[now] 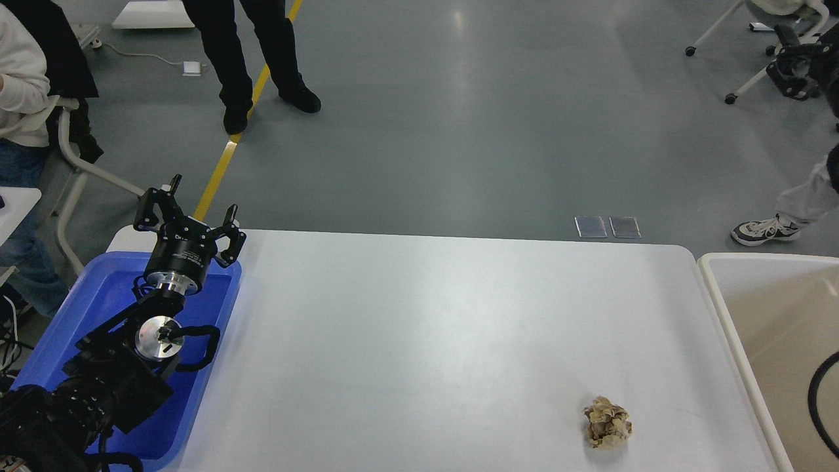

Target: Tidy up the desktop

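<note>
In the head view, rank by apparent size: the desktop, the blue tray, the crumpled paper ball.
1. desktop
2. blue tray, partly hidden by the left arm
3. crumpled paper ball

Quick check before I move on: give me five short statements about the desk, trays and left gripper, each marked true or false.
1. The left gripper is open and empty. True.
2. A crumpled paper ball lies on the desktop. True.
3. The paper ball sits inside the blue tray. False: it lies on the bare desktop, near the front right.
4. The left gripper hangs over the blue tray's far end. True.
5. The beige tray is at the desk's left side. False: it is at the right edge; the blue tray is at the left.
</note>
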